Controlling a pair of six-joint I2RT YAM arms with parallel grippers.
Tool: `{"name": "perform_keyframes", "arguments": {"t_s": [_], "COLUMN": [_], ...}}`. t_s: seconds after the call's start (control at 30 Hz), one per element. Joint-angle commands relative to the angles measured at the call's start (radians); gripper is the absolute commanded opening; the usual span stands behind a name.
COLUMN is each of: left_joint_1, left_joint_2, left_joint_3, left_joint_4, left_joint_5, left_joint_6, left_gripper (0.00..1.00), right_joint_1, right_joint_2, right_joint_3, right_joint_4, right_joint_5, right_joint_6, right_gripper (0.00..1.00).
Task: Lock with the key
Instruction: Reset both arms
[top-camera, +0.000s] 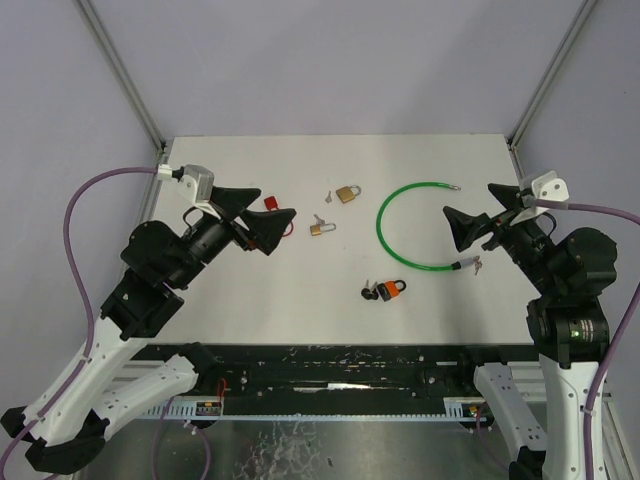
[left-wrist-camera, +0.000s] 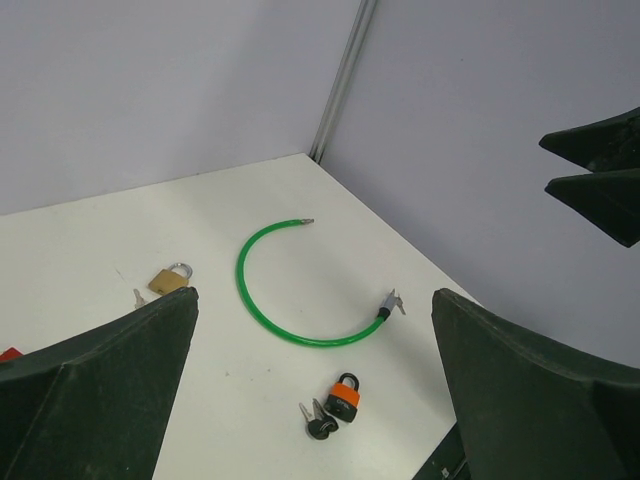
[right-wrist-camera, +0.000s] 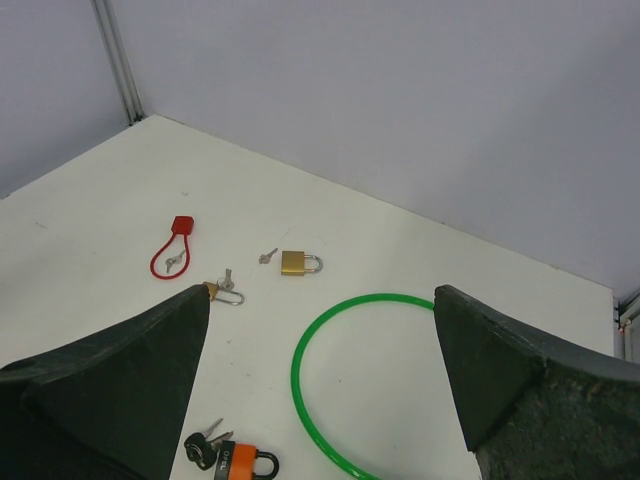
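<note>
Both arms are hanging over the white table (top-camera: 420, 150). The left gripper (top-camera: 258, 214) is sitting with its fingers spread wide, pinching nothing. The right gripper (top-camera: 484, 212) is matching it, jaws fully apart and empty.

The green cable lock (top-camera: 379, 224) is lying in an open loop between the two grippers, closer to the right one. Its free tip is pointing toward that gripper's far finger. Its lock end is resting just on the near side of the right gripper, with a small key bunch (top-camera: 474, 264) at it.

The red cable lock (top-camera: 270, 203) is peeking out between the left gripper's fingers in the overhead view, partly covered by them.

The orange padlock (top-camera: 393, 291) is lying between the grippers on the near side, well apart from both, with black-headed keys (top-camera: 371, 291) touching it on the side toward the left gripper.

The brass padlock (top-camera: 347, 193) is lying out beyond the left gripper toward the right gripper, a loose key (top-camera: 328, 195) beside it.

The smaller brass padlock (top-camera: 319, 229) is lying just off the left gripper's near fingertip.
</note>
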Motion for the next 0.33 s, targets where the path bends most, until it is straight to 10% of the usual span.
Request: {"name": "perform_keyframes", "arguments": {"t_s": [0.0, 0.3], "left_joint_1": [0.006, 0.005], "left_joint_2": [-0.02, -0.025], "left_joint_3": [0.001, -0.008], "left_joint_4": [-0.005, 0.0], "left_joint_5": [0.015, 0.012], "left_joint_6": [0.027, 0.031], "left_gripper": [1.0, 1.0], "right_joint_1": [-0.005, -0.005], "right_joint_2": [0.006, 0.008], "right_joint_3": [0.023, 0.024], "right_joint_4": [0.039, 0.022], "right_joint_5": [0.004, -0.018], "right_joint_6": [0.003, -0.024], "right_gripper": [0.99, 0.99]}}
